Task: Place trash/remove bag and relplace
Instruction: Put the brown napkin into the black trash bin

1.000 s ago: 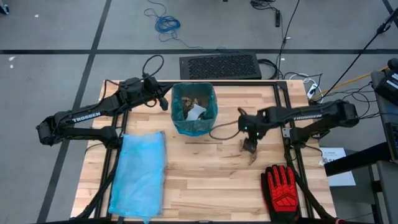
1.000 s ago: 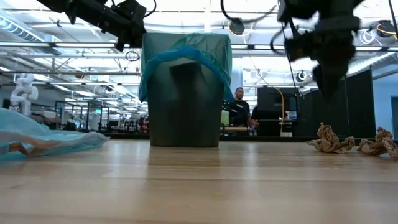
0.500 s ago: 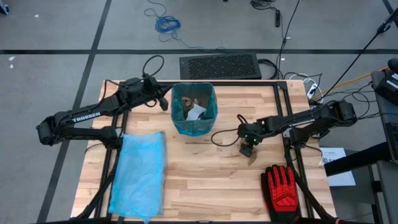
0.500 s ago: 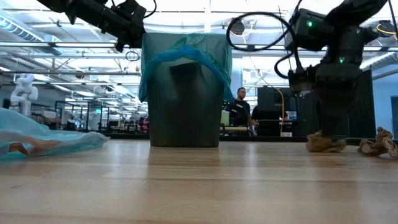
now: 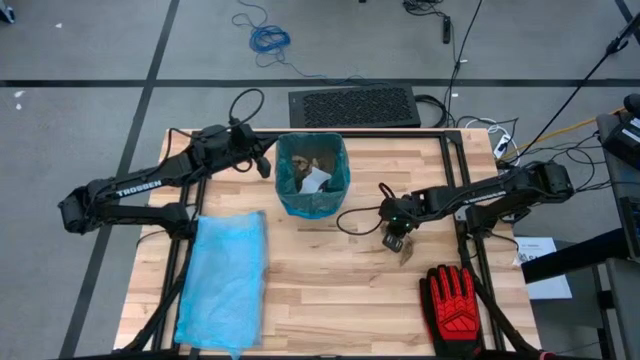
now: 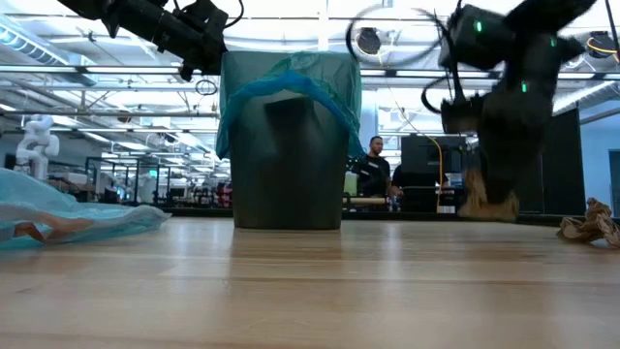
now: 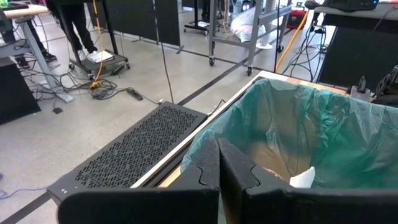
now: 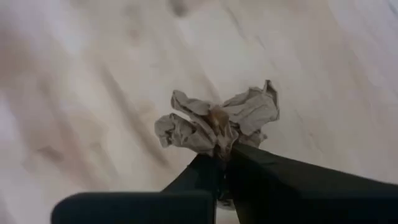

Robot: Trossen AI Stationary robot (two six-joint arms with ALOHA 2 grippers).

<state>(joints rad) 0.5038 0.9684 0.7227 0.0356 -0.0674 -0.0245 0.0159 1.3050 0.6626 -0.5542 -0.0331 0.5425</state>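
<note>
Brown paper scrap [image 8: 214, 121] now pinched in closed right end effector [image 8: 222, 163], lifted off table [image 5: 330, 290].

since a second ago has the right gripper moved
Yes. The right gripper dropped beside the bin, shut on a brown paper scrap.

crumpled brown paper scrap [image 8: 217, 121], smooth pale wood table [image 5: 330, 290], thin plastic liner [image 7: 323, 124].
</note>
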